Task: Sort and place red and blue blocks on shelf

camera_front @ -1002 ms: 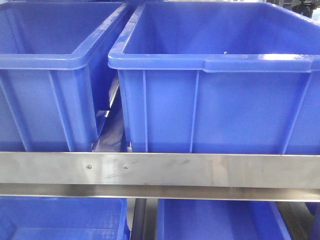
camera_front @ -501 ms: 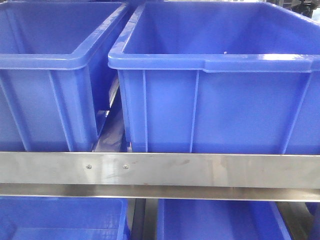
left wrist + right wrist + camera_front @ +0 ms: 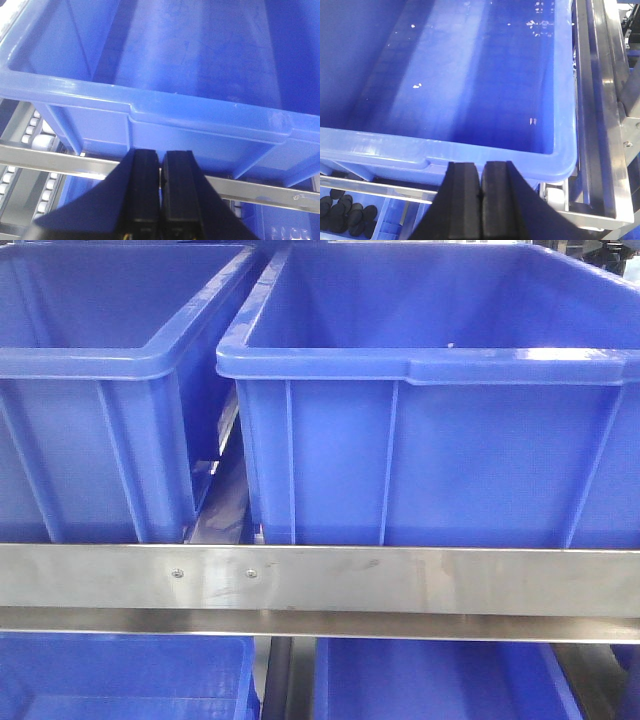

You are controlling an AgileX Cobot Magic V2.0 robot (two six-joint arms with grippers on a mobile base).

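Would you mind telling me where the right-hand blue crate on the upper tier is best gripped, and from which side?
Grip the right-hand crate by its thick rolled front rim, coming from above and in front. That lip overhangs the wall and faces outward; the shelf rail blocks its base, and the neighbouring crate crowds its left side.

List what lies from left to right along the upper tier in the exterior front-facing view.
Left blue crate → narrow gap showing the shelf track → right blue crate. The steel front rail runs under all of them across the full width.
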